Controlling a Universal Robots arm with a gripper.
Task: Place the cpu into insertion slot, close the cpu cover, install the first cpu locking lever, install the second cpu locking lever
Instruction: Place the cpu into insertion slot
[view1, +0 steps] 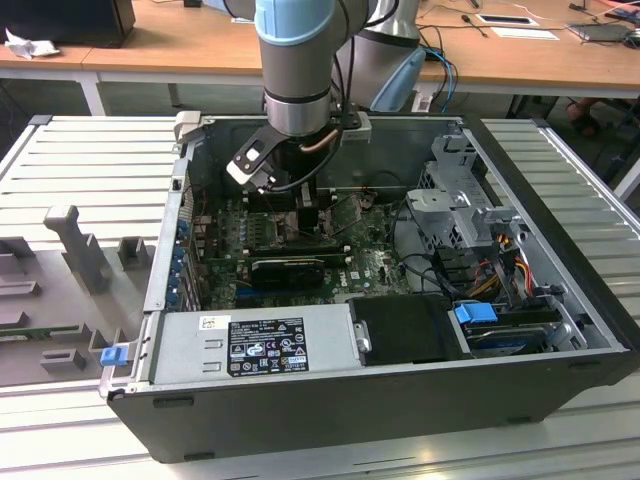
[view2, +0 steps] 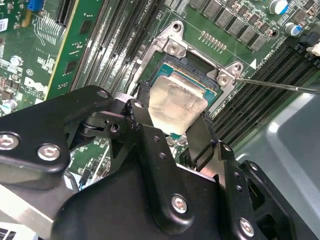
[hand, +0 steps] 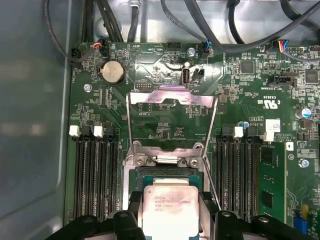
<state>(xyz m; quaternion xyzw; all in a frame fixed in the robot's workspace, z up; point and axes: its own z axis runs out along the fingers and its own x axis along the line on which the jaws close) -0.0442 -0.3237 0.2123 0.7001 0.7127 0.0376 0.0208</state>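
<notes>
In both wrist views my gripper (view2: 172, 115) (hand: 170, 212) is shut on the cpu (view2: 175, 97) (hand: 167, 200), its black fingers (view2: 142, 107) pressed against two opposite edges of the pale silver chip. The chip sits slightly tilted, low over the insertion slot (view2: 197, 75) (hand: 162, 172), a dark square frame in the green board. I cannot tell whether the chip touches the slot. The cpu cover (hand: 172, 96) stands swung open beyond the slot, its window showing board behind. A thin locking lever (view2: 280, 86) (hand: 212, 186) sticks out beside the socket. In the exterior view the gripper (view1: 303, 215) reaches down into the computer case.
Black memory slots (hand: 95, 175) flank the socket, with a green memory module (hand: 265, 185) on one side. Cables (hand: 210, 30) run along the case wall. A power supply (view1: 260, 345) lies near the case's front, and a drive cage (view1: 465, 200) stands at the exterior view's right.
</notes>
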